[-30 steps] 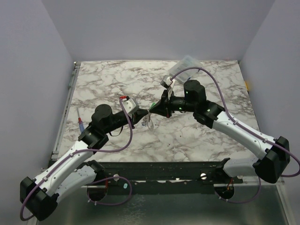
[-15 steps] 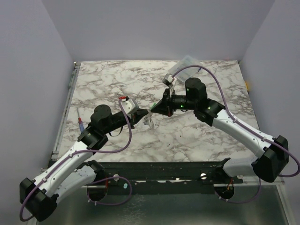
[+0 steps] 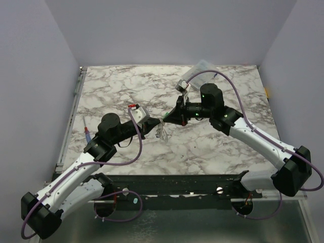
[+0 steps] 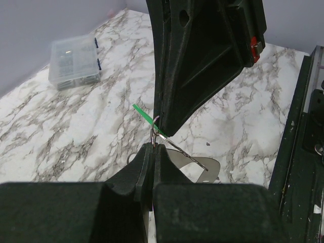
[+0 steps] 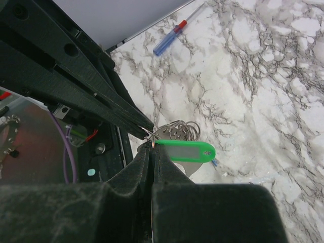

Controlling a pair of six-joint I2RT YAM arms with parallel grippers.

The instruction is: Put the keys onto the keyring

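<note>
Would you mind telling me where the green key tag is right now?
In the right wrist view the green tag juts right from the right gripper's shut tips, just below the keyring, where the left gripper meets them.

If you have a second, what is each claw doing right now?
Left claw: closed, pinching the keyring.
Right claw: closed on the green-tagged key.

Overhead camera looks down on the table (image 3: 111,86); both close wrist cameras share the green tag (image 5: 185,150).
</note>
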